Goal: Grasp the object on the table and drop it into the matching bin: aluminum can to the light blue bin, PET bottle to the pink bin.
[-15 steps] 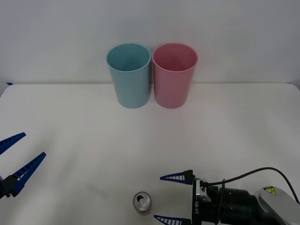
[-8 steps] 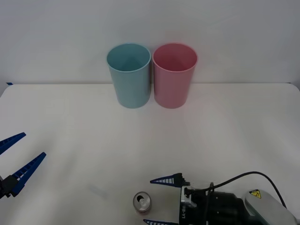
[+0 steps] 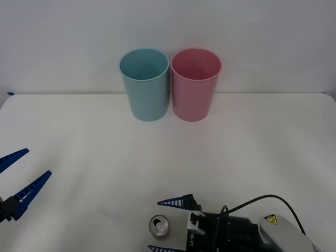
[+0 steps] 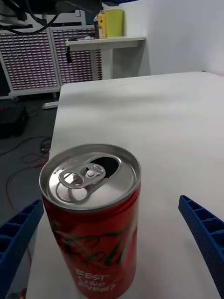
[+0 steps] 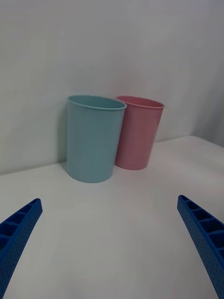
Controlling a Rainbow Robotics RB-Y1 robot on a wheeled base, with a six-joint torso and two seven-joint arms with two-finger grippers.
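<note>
Can (image 3: 159,227) first, right at the near edge of the tabletop (image 3: 252,152): small, red, standing upright, silver lid and pull tab facing up. The right gripper (image 3: 167,224) is down low at it, coming in from the right, jaws spread wide with one blue finger on the far side of the can and one on the near side. In the right wrist view the can (image 4: 91,215) sits between the two fingers with a gap on both sides, so nothing is touching it.

Over on the left, the left gripper (image 3: 18,181) hangs above the near left part of the tabletop, jaws apart, well away from the can.

Out at the far edge stand the two bins, upright, side by side and just about touching: the light blue bin (image 3: 144,84) on the left, the pink bin (image 3: 196,84) on the right, both with round open rims, against a plain white wall (image 3: 262,37).
</note>
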